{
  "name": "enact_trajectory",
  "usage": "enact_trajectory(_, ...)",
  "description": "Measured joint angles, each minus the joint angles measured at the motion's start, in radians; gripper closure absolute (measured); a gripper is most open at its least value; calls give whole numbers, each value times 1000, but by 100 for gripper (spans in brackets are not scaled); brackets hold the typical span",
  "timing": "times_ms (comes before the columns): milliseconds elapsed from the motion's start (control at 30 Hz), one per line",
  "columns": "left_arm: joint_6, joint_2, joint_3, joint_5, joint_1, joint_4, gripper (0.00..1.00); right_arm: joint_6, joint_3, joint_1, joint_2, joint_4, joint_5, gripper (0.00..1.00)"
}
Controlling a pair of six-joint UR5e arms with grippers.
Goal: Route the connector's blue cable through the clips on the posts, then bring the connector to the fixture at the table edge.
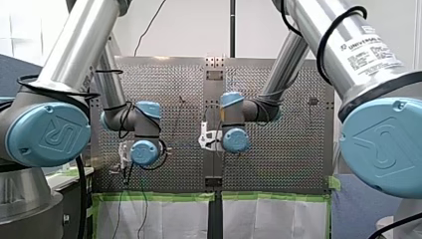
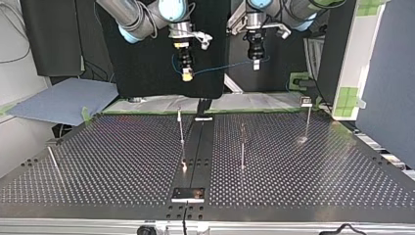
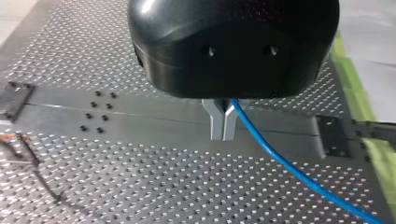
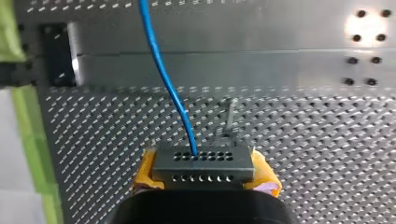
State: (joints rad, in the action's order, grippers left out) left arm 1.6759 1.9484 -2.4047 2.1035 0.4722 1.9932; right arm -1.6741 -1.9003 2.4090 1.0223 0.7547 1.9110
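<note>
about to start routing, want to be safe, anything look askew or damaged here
Only the thin post near the top view's left edge: it leans, while the other posts stand nearly upright. That may be camera angle. The blue cable and connector look undamaged.

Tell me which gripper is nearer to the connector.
Right. My right gripper is shut on the connector; my left gripper is apart from it, shut on the blue cable farther along.

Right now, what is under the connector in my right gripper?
Perforated table and one thin post show beyond the connector. The spot straight beneath is covered by it and my right gripper.
</note>
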Motion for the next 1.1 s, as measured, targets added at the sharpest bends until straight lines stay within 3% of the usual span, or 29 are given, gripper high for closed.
enact_trajectory(200, 11, -49, 34, 2, -11, 49, 100, -7, 27, -18, 53, -52, -31, 100)
enact_trajectory(500, 26, -132, 89, 3, -31, 132, 100, 11, 53, -52, 135, -100, -46, 100)
enact_trajectory(733, 25, -190, 142, 3, -44, 190, 100, 19, 58, -89, 192, -115, -80, 100)
enact_trajectory(1100, 2, -267, 194, -5, -75, 286, 100, 19, 77, -141, 199, -124, -130, 100)
